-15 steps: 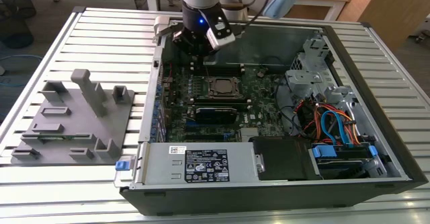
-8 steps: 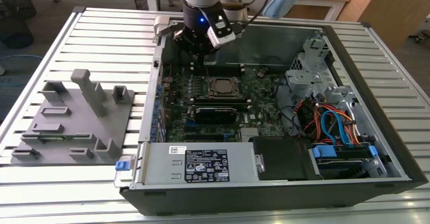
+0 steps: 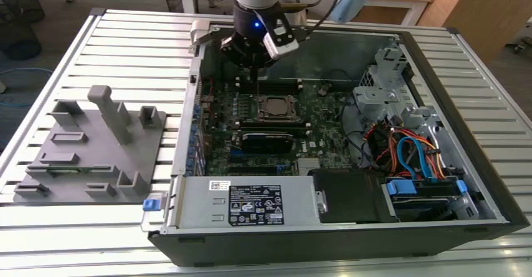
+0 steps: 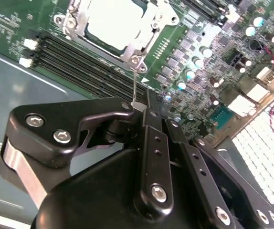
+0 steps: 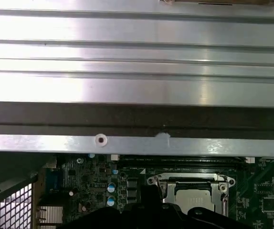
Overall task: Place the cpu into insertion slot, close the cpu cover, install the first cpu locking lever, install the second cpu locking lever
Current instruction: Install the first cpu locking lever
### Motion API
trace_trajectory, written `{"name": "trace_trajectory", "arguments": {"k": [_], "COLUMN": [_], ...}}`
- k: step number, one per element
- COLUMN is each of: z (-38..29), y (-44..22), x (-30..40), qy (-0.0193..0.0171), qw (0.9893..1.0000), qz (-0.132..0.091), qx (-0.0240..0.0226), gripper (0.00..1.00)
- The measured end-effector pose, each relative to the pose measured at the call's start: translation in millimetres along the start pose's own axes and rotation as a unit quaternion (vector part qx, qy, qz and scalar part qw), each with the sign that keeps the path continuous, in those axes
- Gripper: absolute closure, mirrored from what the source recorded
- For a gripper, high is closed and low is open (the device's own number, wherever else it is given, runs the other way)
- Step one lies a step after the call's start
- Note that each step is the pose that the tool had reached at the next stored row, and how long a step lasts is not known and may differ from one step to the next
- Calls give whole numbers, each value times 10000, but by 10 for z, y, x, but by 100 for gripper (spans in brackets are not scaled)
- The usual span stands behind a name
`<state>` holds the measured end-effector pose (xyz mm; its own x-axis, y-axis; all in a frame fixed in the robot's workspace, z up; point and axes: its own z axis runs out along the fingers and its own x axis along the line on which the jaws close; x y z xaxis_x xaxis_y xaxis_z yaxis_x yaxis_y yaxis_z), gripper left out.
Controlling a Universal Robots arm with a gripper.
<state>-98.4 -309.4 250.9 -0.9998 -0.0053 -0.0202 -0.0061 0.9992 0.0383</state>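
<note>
1. Cpu (image 4: 113, 21), a small flat square chip with a dull silver metal top, lies in the insertion slot (image 3: 278, 107), the square socket on the green motherboard (image 4: 13, 24). Its metal face points up, away from the board. Being square, it has no long axis, and its edges run parallel to the socket's rim.
2. The cpu cover (image 4: 81, 13), a thin silver metal frame plate with a cut-out centre, lies flat around the chip, which shows through the opening. Both wrist views show this.
3. A thin silver wire locking lever (image 4: 134, 83) starts at a corner of the socket frame. Its long axis runs straight from that corner to the fingertips.
4. The black robot gripper (image 4: 141, 106) is clenched on the free end of the locking lever, with its black metal fingers (image 4: 153, 143) drawn together around the wire.
5. In the exterior view the gripper (image 3: 259, 73) hangs inside the open dark computer case (image 3: 332, 239), just beside the socket on its far side.
6. Long narrow black memory slots (image 4: 79, 67) run alongside the socket, between it and the gripper body in the second wrist view.
7. The case lies on a ribbed silver metal table (image 3: 124, 34). A grey moulded fixture block (image 3: 91, 159) stands on the table at the exterior view's left, well apart from the socket.
</note>
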Motion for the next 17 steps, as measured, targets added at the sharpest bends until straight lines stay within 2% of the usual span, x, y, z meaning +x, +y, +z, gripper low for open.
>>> {"name": "trace_trajectory", "arguments": {"k": [6,12,17], "z": [5,28,74], "y": [0,-1,-13], "x": [-109,-143,-171], "qy": [0,0,0], "qw": [10000,10000,9999], "qz": [0,0,3], "qx": [0,-5,-119], "gripper": [90,90,90]}}
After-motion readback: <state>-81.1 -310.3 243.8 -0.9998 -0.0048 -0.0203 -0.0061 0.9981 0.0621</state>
